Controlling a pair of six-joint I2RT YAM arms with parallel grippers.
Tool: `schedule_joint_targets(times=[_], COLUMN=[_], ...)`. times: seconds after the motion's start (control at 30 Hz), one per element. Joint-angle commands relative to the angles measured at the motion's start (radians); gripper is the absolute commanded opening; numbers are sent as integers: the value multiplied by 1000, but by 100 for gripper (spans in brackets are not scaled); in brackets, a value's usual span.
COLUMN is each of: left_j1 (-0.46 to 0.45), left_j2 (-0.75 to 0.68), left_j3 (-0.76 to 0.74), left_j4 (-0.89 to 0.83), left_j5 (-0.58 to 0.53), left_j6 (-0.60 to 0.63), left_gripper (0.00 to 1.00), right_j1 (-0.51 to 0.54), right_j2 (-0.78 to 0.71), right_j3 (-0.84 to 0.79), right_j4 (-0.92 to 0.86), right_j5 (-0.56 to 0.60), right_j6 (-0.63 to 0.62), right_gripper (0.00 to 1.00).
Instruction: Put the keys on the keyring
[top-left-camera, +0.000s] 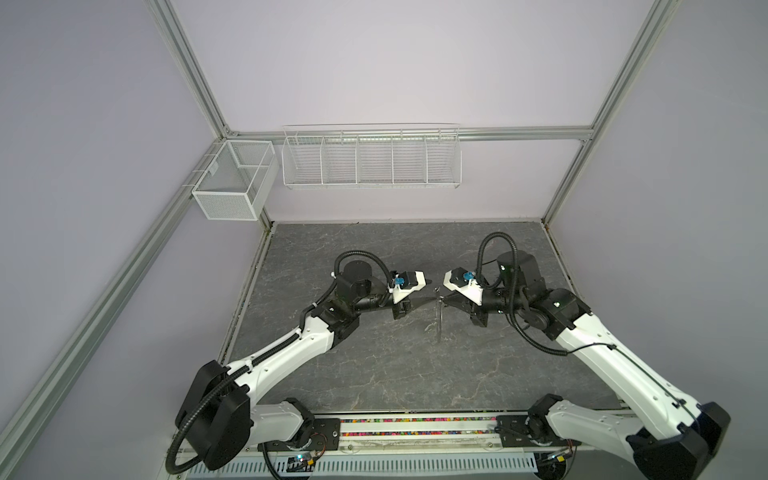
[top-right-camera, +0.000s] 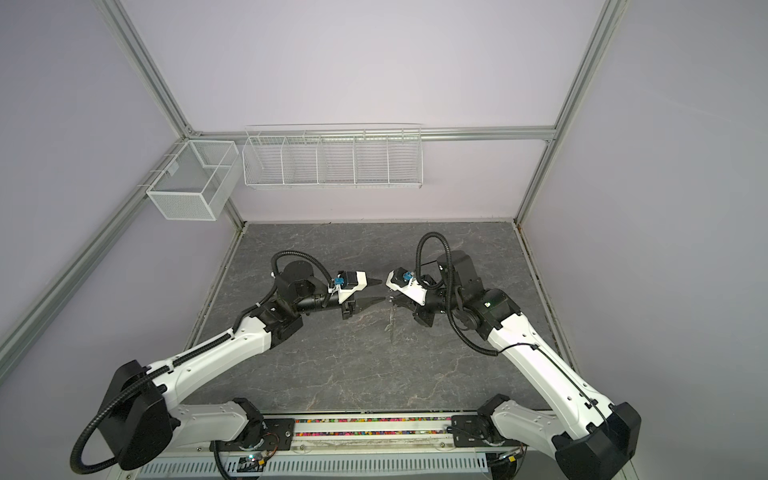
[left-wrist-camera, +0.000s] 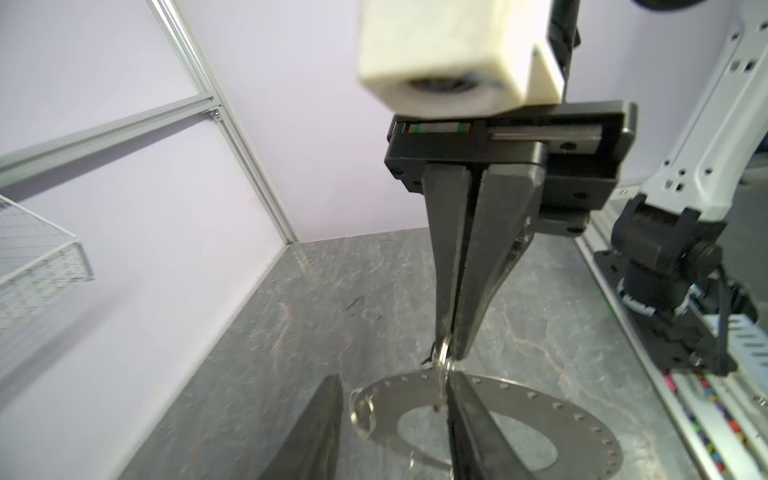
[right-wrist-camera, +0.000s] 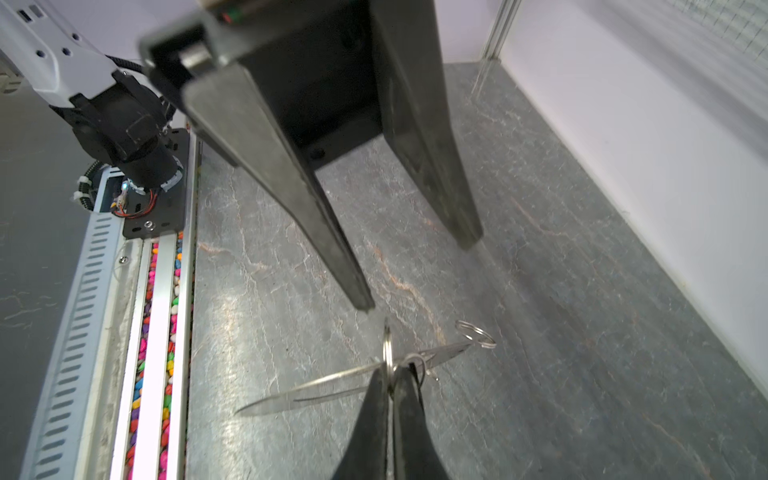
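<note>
the right gripper (top-left-camera: 441, 298) is clamped tight on the keyring (top-left-camera: 438, 322), pinching a small wire loop (left-wrist-camera: 444, 354) at its top rim. the keyring hangs down from that grip. it is edge-on in both top views, over the middle of the dark marbled table (top-left-camera: 374, 374). whether its lower rim touches the table i cannot tell.

in the left wrist view the keyring (left-wrist-camera: 519, 395) shows its flat grey face, with the wide central hole and a row of tiny rim holes. the 2 black fingers of the right gripper (left-wrist-camera: 453, 345) meet on the loop with no gap between them. a 2nd wire loop (left-wrist-camera: 361, 409) sits on the rim, well round from the pinched 1.

in both top views the left gripper (top-left-camera: 430, 291) stands at 9 o'clock of the keyring and the right gripper at 3 o'clock, tips facing each other. the left gripper's jaws are parted and hold nothing. in the right wrist view its 2 fingers (right-wrist-camera: 291, 199) spread wide with bare table between them. the nearer tip is close to the pinched loop but apart from it.

a white wire rack (top-left-camera: 370, 158) hangs on the back wall at 12 o'clock of the table. a mesh box (top-left-camera: 235, 183) hangs at 10 o'clock.
</note>
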Motion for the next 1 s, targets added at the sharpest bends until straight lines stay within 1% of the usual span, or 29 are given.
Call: schedule_joint_targets(times=[0.0, 0.07, 0.17, 0.23, 0.43, 0.5, 0.7, 0.97], left_j1=[-25, -59, -98, -109, -123, -134, -147, -149], left_j2=[-47, -75, -91, -82, -40, -19, 11, 28], left_j3=[50, 47, 34, 41, 53, 71, 100, 128], left_j4=[-195, -218, -221, -236, -214, -225, -274, -339], left_j5=[-116, -149, -213, -244, -261, -278, -276, -279], left_j6=[192, 244, 287, 302, 299, 312, 348, 377], left_gripper=[39, 39, 37, 37, 35, 35, 31, 30], right_j1=[-2, 0, 6, 12, 29, 36, 45, 51], right_j2=[47, 70, 86, 89, 109, 112, 122, 135], right_j3=[73, 102, 129, 135, 141, 141, 147, 161], right_j4=[-124, -162, -197, -202, -225, -226, -222, -230], right_j5=[12, 15, 14, 18, 31, 31, 32, 29], right_j6=[-6, -4, 0, 2, -11, -14, -17, -29], right_gripper=[7, 7, 7, 7, 7, 7, 7, 7])
